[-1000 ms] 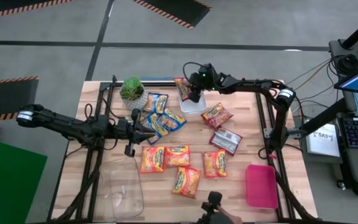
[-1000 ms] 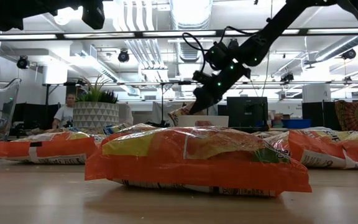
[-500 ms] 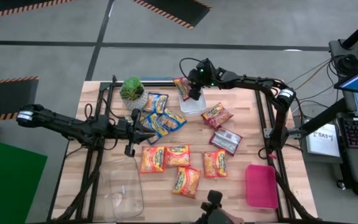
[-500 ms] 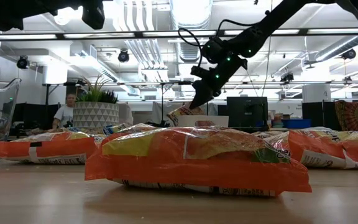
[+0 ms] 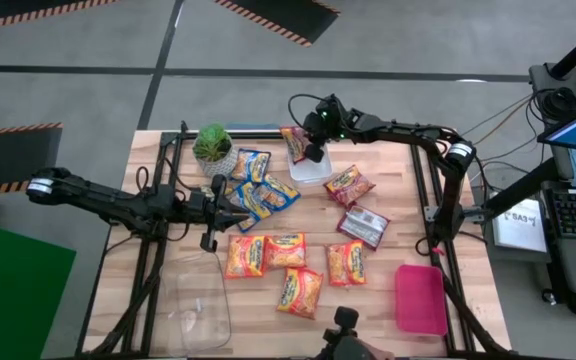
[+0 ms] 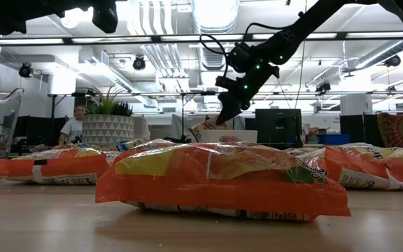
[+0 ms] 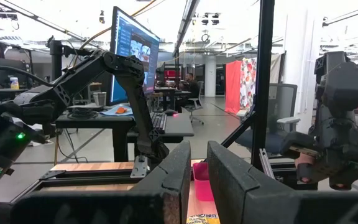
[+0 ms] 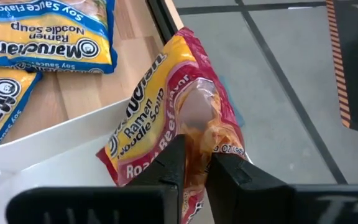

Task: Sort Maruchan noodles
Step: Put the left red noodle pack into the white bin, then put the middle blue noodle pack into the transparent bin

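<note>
The right arm stretches across the far edge of the counter [image 5: 388, 290], its pincer [image 8: 194, 163] clamped on a crinkled red-and-yellow packet [image 8: 173, 118] held above a white tray [image 5: 313, 170]. The left arm hangs over the counter's left side, its pincer [image 7: 197, 171] narrowly parted, holding nothing.
</note>
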You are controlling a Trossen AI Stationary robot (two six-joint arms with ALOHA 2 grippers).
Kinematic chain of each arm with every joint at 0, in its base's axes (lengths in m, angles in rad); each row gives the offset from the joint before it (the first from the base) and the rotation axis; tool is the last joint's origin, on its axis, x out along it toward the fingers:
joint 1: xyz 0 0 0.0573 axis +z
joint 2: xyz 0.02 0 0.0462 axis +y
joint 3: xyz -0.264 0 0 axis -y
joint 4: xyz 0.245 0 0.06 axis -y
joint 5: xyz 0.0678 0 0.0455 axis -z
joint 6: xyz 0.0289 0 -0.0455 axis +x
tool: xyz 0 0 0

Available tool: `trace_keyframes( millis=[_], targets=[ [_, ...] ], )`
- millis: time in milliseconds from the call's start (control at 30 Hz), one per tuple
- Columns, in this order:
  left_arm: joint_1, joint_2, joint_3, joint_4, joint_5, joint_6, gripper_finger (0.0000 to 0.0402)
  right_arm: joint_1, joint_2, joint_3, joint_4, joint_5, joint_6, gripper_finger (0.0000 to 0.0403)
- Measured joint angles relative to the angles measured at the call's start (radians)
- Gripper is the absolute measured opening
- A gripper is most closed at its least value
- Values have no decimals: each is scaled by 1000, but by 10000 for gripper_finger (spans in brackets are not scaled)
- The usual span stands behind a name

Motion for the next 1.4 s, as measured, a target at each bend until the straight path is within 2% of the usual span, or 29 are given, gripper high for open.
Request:
trace_keyframes(
  millis=[167,333,700,1133,1400],
  targets=[
    [0,0,0,0,0,0,39,0,0,0,-13,0,31,37],
    [0,0,0,0,0,-5,39,0,0,0,-25,5,54,57],
    [0,0,0,0,0,-8,39,0,-37,0,-60,97,44,92],
    [0,0,0,-8,0,-8,39,31,-173,-3,-225,89,83,50],
    [0,0,0,-22,0,-8,39,137,-286,-115,-212,49,143,33]
  ],
)
